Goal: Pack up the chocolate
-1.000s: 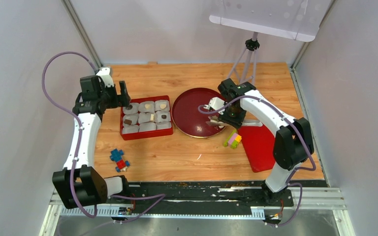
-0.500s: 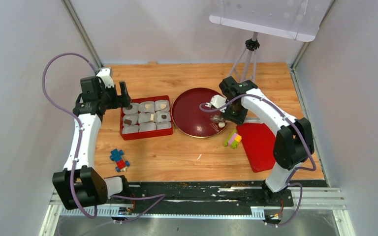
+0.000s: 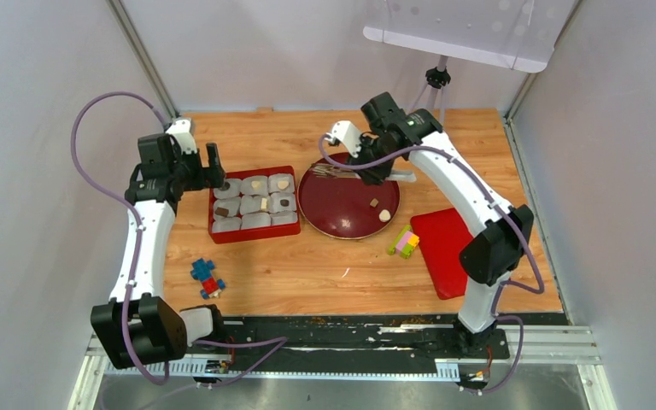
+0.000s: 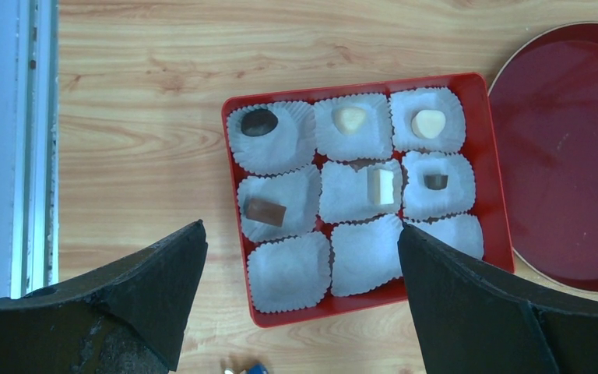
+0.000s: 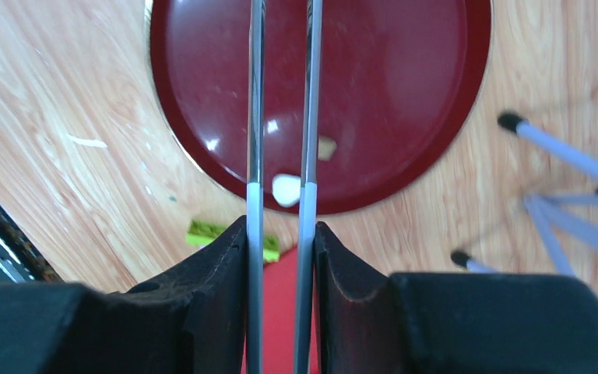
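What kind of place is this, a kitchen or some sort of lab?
Most likely a robotics lab test cell, not a kitchen: a left arm and right arm bolted at the edge of a wooden table, plain white panels enclosing it, and a tripod at the back.

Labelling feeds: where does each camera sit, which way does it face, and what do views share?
Top external: high behind the bases, looking down at the table, left arm and right arm.
Left wrist: above the red box, looking down; the open left gripper frames it.
Right wrist: looking down along the tweezers at the red plate; the right gripper clamps them.
Shared: the plate, in all three views.
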Motion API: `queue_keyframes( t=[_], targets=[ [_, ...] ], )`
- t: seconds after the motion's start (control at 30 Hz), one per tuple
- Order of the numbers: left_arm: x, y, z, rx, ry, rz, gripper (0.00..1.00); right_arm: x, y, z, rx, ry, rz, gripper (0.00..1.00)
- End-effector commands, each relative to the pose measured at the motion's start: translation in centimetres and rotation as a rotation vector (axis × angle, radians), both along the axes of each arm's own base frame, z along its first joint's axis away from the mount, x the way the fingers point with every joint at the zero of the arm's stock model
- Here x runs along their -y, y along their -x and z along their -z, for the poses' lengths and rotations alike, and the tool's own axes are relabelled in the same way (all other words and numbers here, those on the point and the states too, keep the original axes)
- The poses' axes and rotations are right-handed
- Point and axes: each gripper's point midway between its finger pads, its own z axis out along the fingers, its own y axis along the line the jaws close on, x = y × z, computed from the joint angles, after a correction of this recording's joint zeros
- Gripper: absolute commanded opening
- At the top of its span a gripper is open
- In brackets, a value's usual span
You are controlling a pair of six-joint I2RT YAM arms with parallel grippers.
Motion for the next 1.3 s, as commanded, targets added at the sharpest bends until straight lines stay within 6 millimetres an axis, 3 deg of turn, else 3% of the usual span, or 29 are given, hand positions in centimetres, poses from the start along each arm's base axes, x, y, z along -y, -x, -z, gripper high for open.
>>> queue_keyframes(
  t=[0.0, 0.13, 0.33, 0.63, 0.9, 1.27],
  targets=[
    [-0.8, 0.6, -1.2, 0.031, -0.037, -0.010, 1.00, -5.8, 0.4, -1.4, -0.026, -0.149, -0.102, 0.04],
    [-1.3, 0.9, -1.2, 0.024, -0.057, -0.015, 1.00, -8.8, 1.2, -0.2, -0.077, -0.162, -0.167, 0.04],
    [-1.8, 1.5, -1.1, 0.018, -0.062, -0.034, 1.00, -10.7, 2.6, 2.0, -0.146, -0.141, -0.221, 0.05],
    [-2.2, 2.4, -0.5, 0.017, -0.053, -0.054, 1.00, -11.3, 2.7, 4.5, -0.160, -0.016, -0.235, 0.07],
    [-2.2, 2.5, -0.2, 0.022, -0.040, -0.061, 1.00, -11.2, 3.4, 5.2, -0.174, 0.060, -0.263, 0.11],
    [-2.0, 2.4, -0.2, 0.027, -0.028, -0.059, 1.00, -11.6, 3.6, 5.1, -0.154, 0.072, -0.269, 0.30]
  ],
)
